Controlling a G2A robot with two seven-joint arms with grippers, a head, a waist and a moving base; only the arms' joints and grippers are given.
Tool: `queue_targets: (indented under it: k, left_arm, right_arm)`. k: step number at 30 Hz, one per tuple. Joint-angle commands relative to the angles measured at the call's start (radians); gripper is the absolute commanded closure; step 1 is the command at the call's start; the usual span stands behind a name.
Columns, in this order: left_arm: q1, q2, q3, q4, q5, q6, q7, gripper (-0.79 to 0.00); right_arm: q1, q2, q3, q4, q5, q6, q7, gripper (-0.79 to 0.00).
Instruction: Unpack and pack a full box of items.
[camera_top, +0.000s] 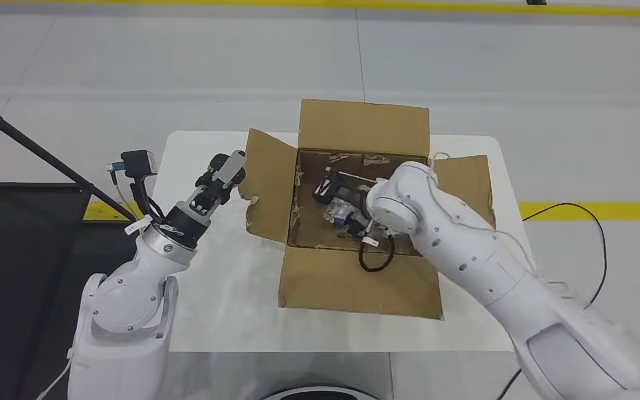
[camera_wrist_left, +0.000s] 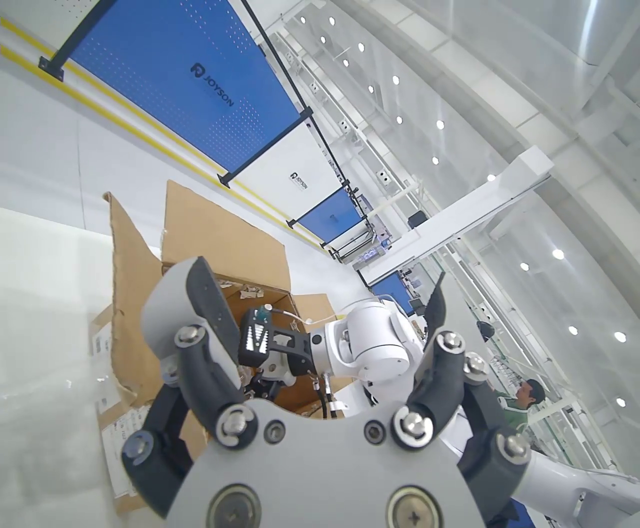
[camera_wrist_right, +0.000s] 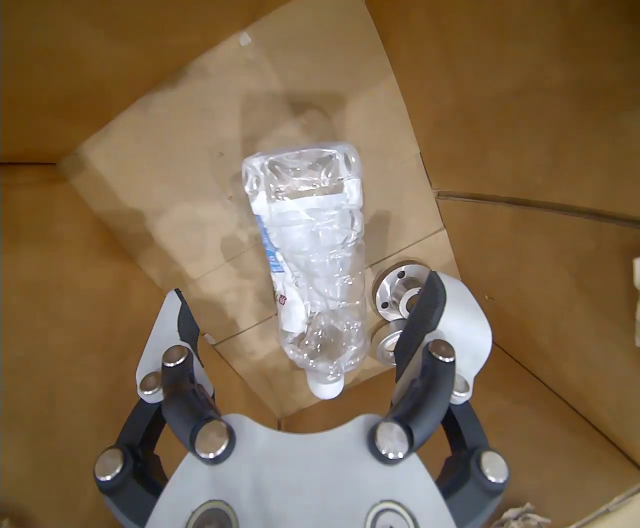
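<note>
An open cardboard box (camera_top: 365, 125) stands on the white table with its flaps folded outward. My right gripper (camera_top: 345, 205) is down inside it. On the box floor (camera_wrist_right: 150, 165) lies a crushed clear plastic bottle (camera_wrist_right: 310, 235) with a white cap, between the spread fingers of the right gripper (camera_wrist_right: 306, 290), which is open and holds nothing. A shiny metal flange part (camera_wrist_right: 395, 295) sits on the floor close to one fingertip. My left gripper (camera_top: 225, 175) hovers outside the box by its left flap (camera_wrist_left: 130, 280), open and empty (camera_wrist_left: 320, 275).
The white table (camera_top: 230, 290) has free room to the left of and in front of the box. A black cable loop (camera_top: 375, 262) hangs from the right arm over the near flap. A small camera is mounted on the left arm's wrist.
</note>
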Motion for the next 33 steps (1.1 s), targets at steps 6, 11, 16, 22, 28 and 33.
queue_targets:
  k: [6, 11, 16, 22, 28, 33]
  left_arm:
    - [0.0, 0.0, 0.0, 0.0, 0.0, 0.0, 0.0, -0.785]
    - [0.0, 0.0, 0.0, 0.0, 0.0, 0.0, 0.0, -0.785]
    - [0.0, 0.0, 0.0, 0.0, 0.0, 0.0, 0.0, -0.785]
    - [0.0, 0.0, 0.0, 0.0, 0.0, 0.0, 0.0, -0.785]
    - [0.0, 0.0, 0.0, 0.0, 0.0, 0.0, 0.0, -0.785]
    - [0.0, 0.0, 0.0, 0.0, 0.0, 0.0, 0.0, -0.785]
  right_arm:
    - [0.03, -0.042, -0.038, 0.109, 0.012, -0.024, -0.011, -0.573]
    - [0.044, -0.069, -0.06, 0.17, 0.017, -0.033, 0.004, -0.372]
    - [0.057, -0.091, -0.068, 0.215, 0.022, -0.044, -0.002, -0.175]
    - [0.061, -0.093, -0.04, 0.206, 0.037, -0.062, -0.012, 0.0]
    - [0.021, -0.045, 0.064, 0.053, 0.073, -0.08, 0.021, 0.0]
    - [-0.081, 0.025, 0.223, -0.174, 0.099, -0.042, 0.116, 0.0]
